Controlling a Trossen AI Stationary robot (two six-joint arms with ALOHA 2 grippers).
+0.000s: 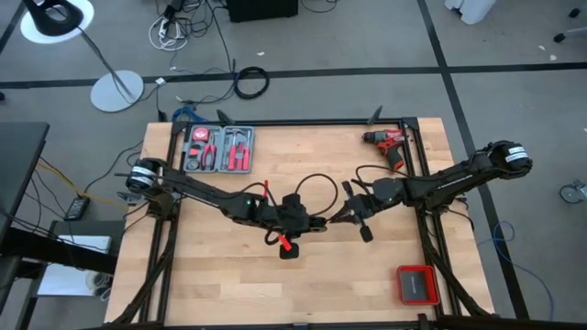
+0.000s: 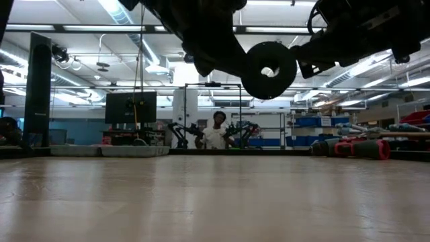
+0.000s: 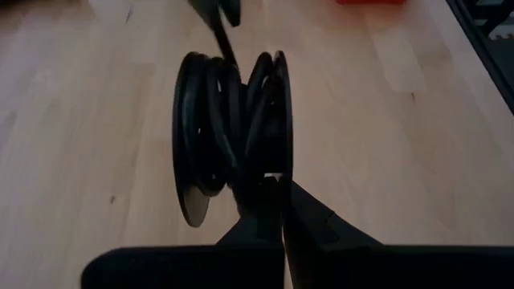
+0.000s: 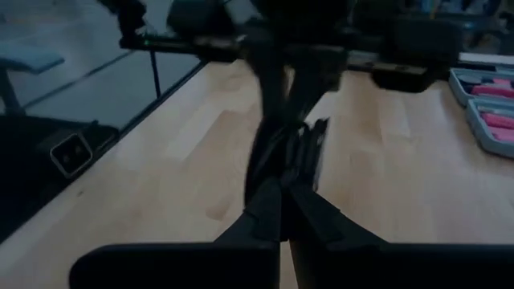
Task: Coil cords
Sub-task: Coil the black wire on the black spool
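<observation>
Spanning the frame, a wooden table [image 1: 229, 275] under ceiling lights [image 2: 121, 10]

A black coil [image 2: 269, 70] hangs above the table [image 2: 215, 202], under dark arm parts. Behind: a seated person [image 2: 216, 134], a monitor [image 2: 131, 107], a red drill [image 2: 366, 148] at right.

We see a pale wooden worktop [image 1: 229, 275] of butcher-block planks, edged by a black frame. Taking the red drill [image 1: 389, 145] as our landmark, it lies on the worktop near the far right corner. Well to the left of the drill, along the same far edge, we find a grey tool tray [image 1: 218, 148] holding red-handled tools. Far from the drill, toward the near right corner, a flat red and black case [image 1: 415, 284] rests on the wood.
</observation>
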